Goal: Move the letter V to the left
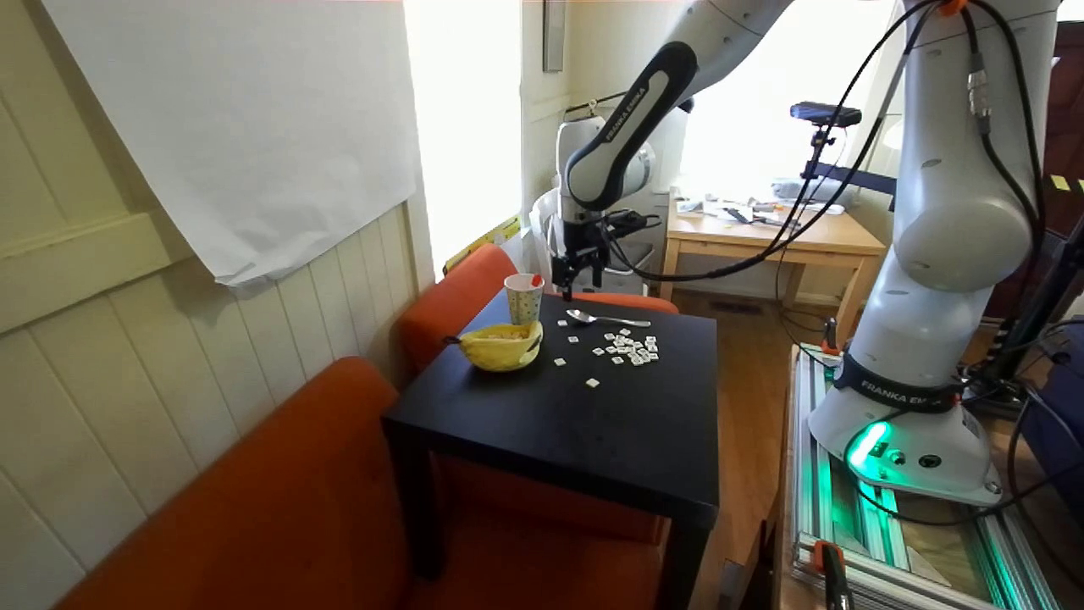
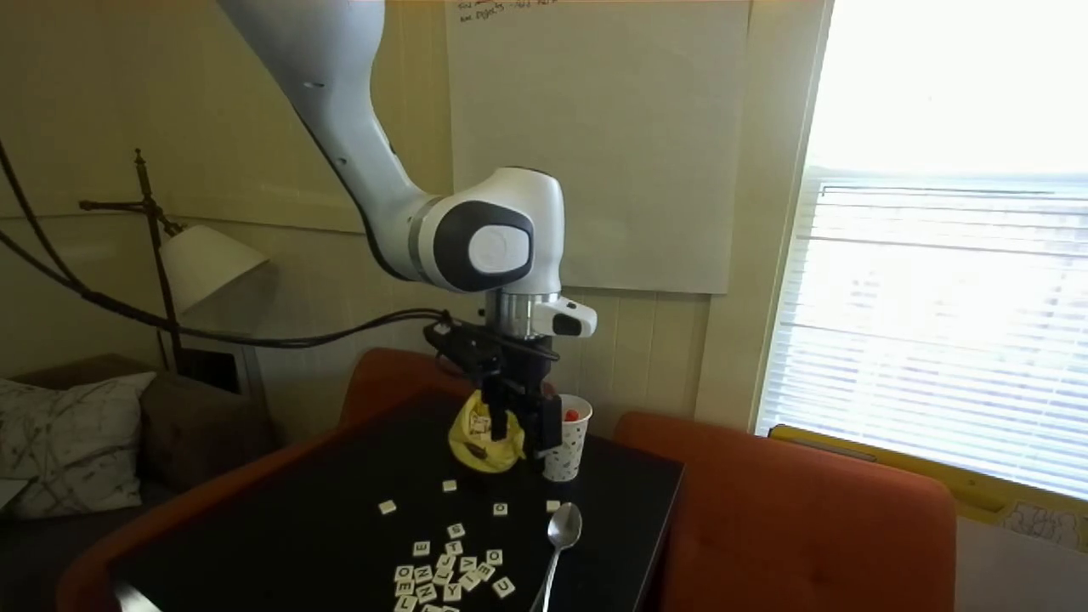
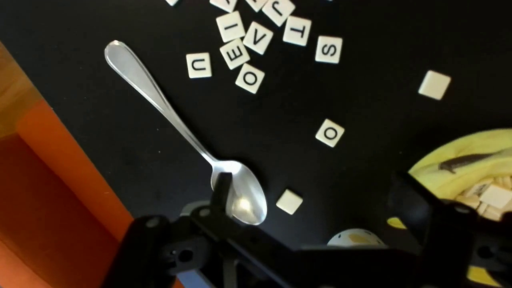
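Holds the gripper [image 3: 312, 180] spread wide and empty above the table [image 2: 323, 510], presumably so as to straddle V [image 2: 468, 563], crowded beside an E [image 2: 485, 572], left of the spoon [image 2: 564, 527] in an exterior view.

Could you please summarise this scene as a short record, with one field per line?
target: V tile, face up, beside the E tile
gripper: open, above the black table, holding nothing
spoon: lying near a tile showing no letter
cup: upright, patterned, red item inside
yellow bowl: beside the cup, containing tiles
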Available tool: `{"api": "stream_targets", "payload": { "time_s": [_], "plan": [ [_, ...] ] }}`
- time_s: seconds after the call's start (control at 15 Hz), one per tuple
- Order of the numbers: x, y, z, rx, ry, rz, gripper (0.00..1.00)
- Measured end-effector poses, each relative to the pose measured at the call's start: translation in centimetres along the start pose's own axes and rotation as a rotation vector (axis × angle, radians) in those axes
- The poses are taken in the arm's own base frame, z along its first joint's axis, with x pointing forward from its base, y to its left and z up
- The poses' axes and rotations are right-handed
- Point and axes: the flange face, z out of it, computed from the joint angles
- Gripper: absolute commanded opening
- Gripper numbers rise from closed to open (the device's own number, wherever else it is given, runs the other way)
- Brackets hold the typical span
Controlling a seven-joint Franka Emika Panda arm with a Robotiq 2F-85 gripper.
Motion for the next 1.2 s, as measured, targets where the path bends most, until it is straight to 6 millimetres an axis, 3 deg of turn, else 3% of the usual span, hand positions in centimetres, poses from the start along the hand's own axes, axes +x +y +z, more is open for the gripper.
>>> {"api": "stream_targets", "payload": {
  "time_s": [0.33, 0.67, 0.73, 0.87, 1.2],
  "plan": [
    [-2.3, 4.6, 2.3, 0.002, -0.047, -0.141, 1.00],
    [-2.6, 4.7, 2.6, -0.010, -0.056, -0.161, 0.97],
    [-2.6, 4.4, 2.6, -0.015, -0.060, -0.182, 0.74],
    [-2.8, 3.8, 2.7, -0.020, -0.067, -0.241, 0.69],
    [-3.8, 3.2, 3.4, -0.009, -0.123, -0.405, 0.33]
  ]
}}
